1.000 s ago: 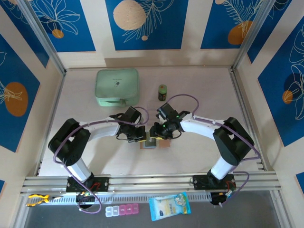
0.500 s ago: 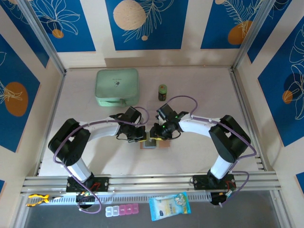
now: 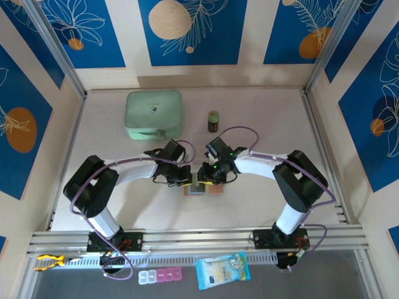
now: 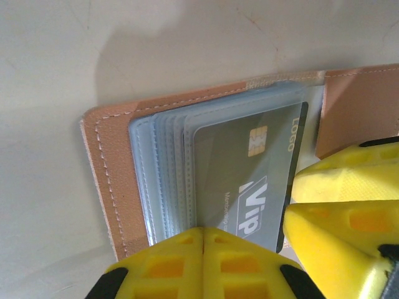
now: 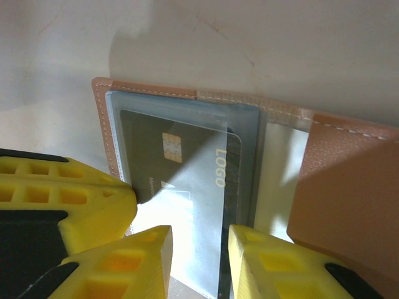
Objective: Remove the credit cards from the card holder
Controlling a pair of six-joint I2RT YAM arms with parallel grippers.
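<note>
Pale tabletop under blue-patterned walls — and at its middle, between the two arms, lies the card holder, opened flat, its salmon leather framing a fan of clear sleeves. One dark credit card sits in the topmost sleeve, not yet out. On it we read "Vip" in large white letters and "Logo" along the short edge, beside a gold chip. A small line under "Vip" is too fine to make out. The right wrist view gives the same card, with "Logo" showing through the plastic.

The left gripper has its jaws pressed together and bears down on the near edge of the sleeves, pinning the holder. The right gripper has its jaws narrowly apart over the card's near end; we cannot see that it grips anything.

What could go wrong, in our judgement: the sleeve may drag along with the card, since plastic clings. The holder may slide or lift if the left gripper slips off the edge. The yellow fingers of the two grippers, just beside each other, may knock together. The loose flap could also fold back over the pocket.

Farther off stand a mint-green zip case and a small green jar — well apart from the work.
</note>
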